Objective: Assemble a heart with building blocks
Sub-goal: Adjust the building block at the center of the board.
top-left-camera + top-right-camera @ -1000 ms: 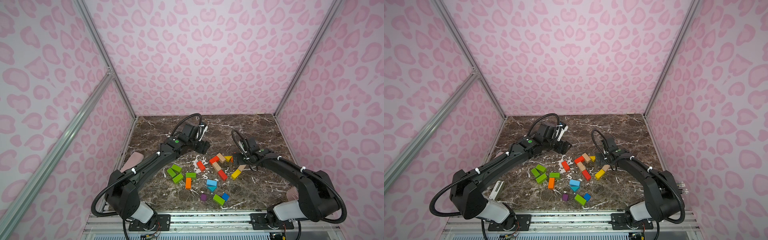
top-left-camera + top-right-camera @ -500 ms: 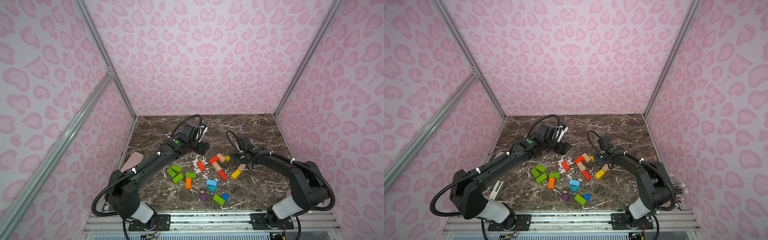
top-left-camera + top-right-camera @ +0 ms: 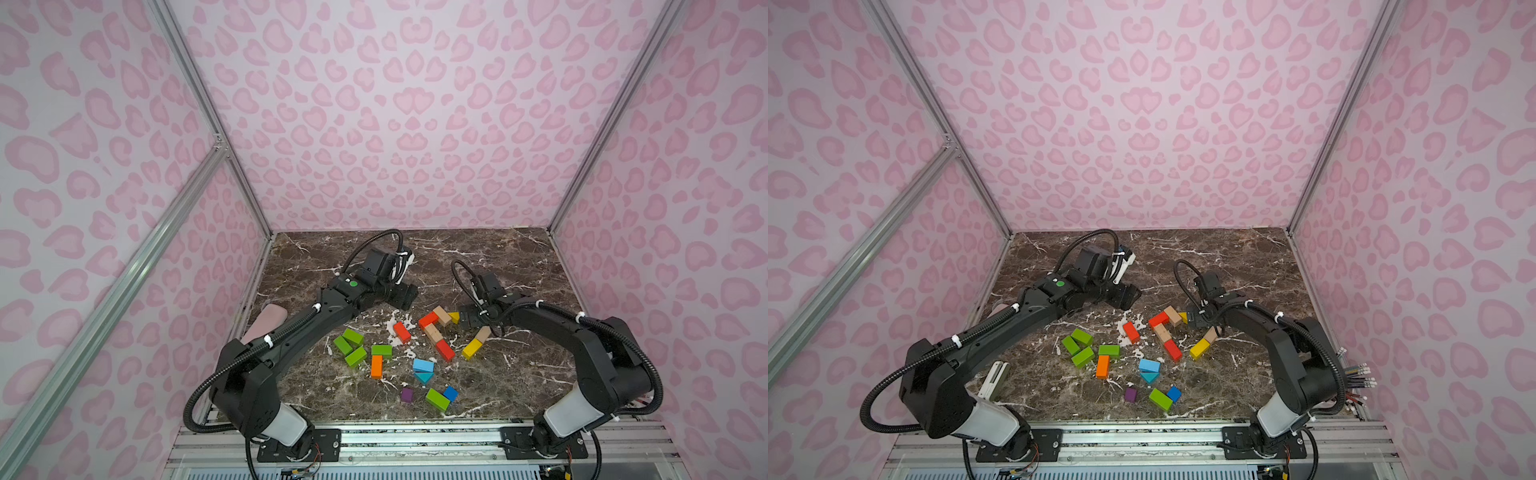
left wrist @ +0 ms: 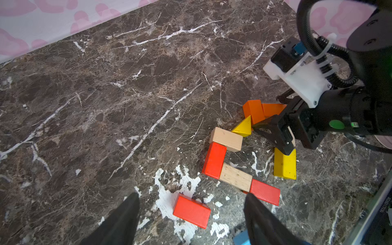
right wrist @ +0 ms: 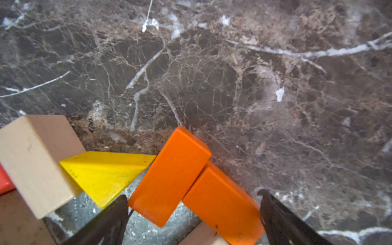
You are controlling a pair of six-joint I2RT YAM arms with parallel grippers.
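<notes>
**A:** Where did the blocks (image 3: 423,365) lie?

**B:** On the table (image 3: 498,266), with the half-built heart (image 3: 432,332) mid-table. The right gripper (image 5: 194,194) stood wide-jawed around two orange blocks (image 5: 169,176). The left gripper (image 4: 191,196) hung wide and empty over a red block (image 4: 192,211).

**A:** Advice?

**B:** I'd have closed squarely on one orange block, sparing the yellow wedge (image 5: 106,176) touching it.
</notes>
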